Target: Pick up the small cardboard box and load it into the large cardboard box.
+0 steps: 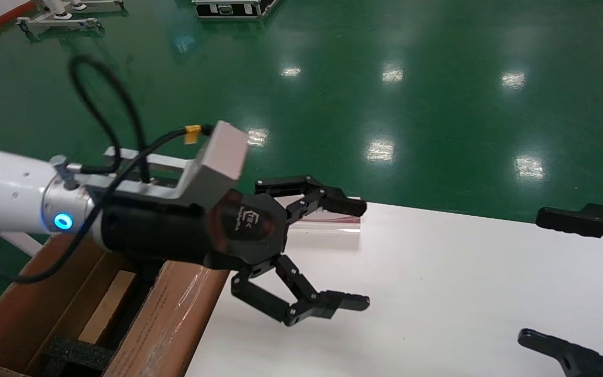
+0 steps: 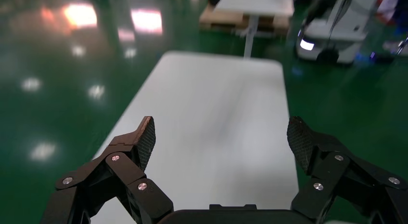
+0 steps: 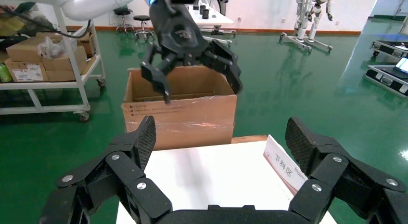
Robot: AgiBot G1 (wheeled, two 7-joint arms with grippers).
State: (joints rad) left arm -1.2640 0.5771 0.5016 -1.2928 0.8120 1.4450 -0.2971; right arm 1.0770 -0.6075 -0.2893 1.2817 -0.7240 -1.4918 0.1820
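**Caller:** Brown corrugated card at the near left of the head view. What's in it?

**Me:** That's the large cardboard box point(image 1: 176, 314), taped side glossy, black foam point(image 1: 79, 353) on its floor. A pale slim slab point(image 1: 108, 306) leans inside; I judge it's the small cardboard box, already loaded, though I can't see any symbol to confirm. My left gripper point(image 1: 327, 254) hangs past the box's right wall, over the white table point(image 1: 437, 293), fingers spread wide, nothing between them. The forearm lies nearly level across the box mouth.

**Caller:** And the right?

**Me:** My right gripper point(image 1: 563, 280) is parked at the far right edge, spread open, empty.

**Caller:** Left wrist view?

**Me:** Both pads point(image 2: 148, 135) wide apart, only bare table point(image 2: 216, 113) beyond. No carton there.

**Caller:** Right wrist view?

**Me:** My own fingers point(image 3: 144, 137) open in front; across the table, the left gripper point(image 3: 199, 72) hangs open in front of the large cardboard box point(image 3: 180, 120). A printed card point(image 3: 281, 164) sits at the table edge.

**Caller:** How to finish well?

**Me:** I'd keep the wrist high, clear the box wall, avoid snagging flaps.
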